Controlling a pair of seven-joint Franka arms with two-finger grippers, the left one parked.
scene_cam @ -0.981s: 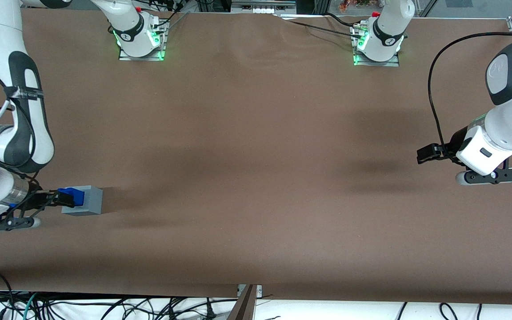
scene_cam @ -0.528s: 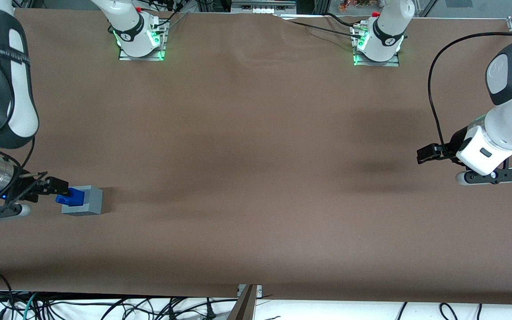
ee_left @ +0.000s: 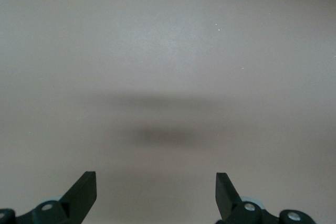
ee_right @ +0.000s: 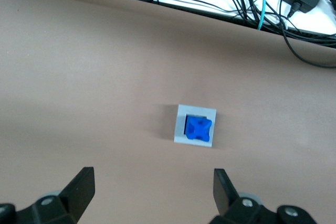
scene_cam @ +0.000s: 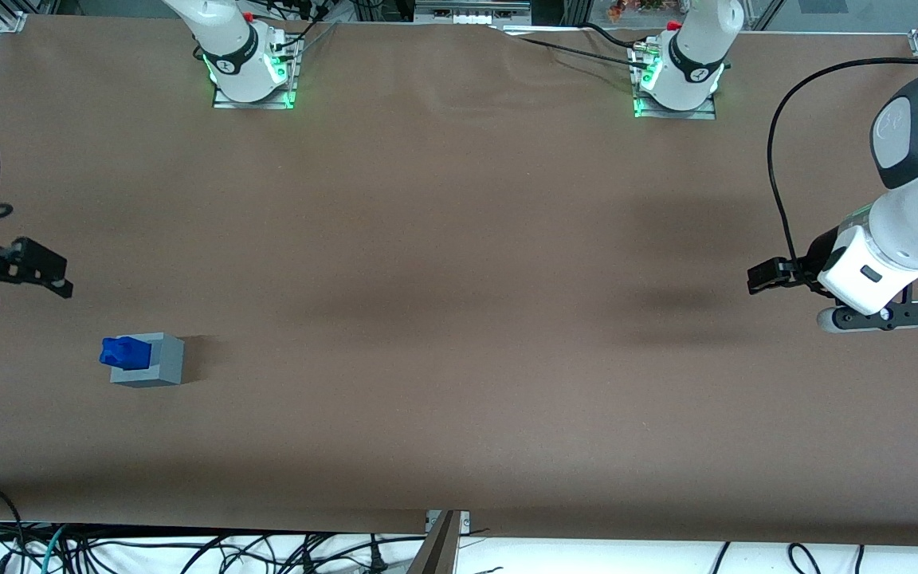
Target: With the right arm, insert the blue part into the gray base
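Front view, inspector: where is the blue part [scene_cam: 124, 351]?

Operator: I see it seated in the gray base [scene_cam: 158, 361] on the table [scene_cam: 459, 319]. My gripper [scene_cam: 25, 273] hangs spread wide and empty (well apart, farther from that camera).

- We count one blue part [scene_cam: 125, 351], seated in the top of the base.
- We count one gray base [scene_cam: 158, 361] on the table [scene_cam: 459, 319], toward the working arm's end.
- We count one working gripper [scene_cam: 25, 275], raised above the table and farther from the front camera than the base, its two fingers [ee_right: 80, 188] spread apart with nothing between them.
- We count two arm mounts, one [scene_cam: 252, 76] toward the working arm's end and one [scene_cam: 674, 84] toward the parked arm's end, each lit green.
- We count one brown table, with one tangle of cables [scene_cam: 188, 550] along its edge nearest the front camera.
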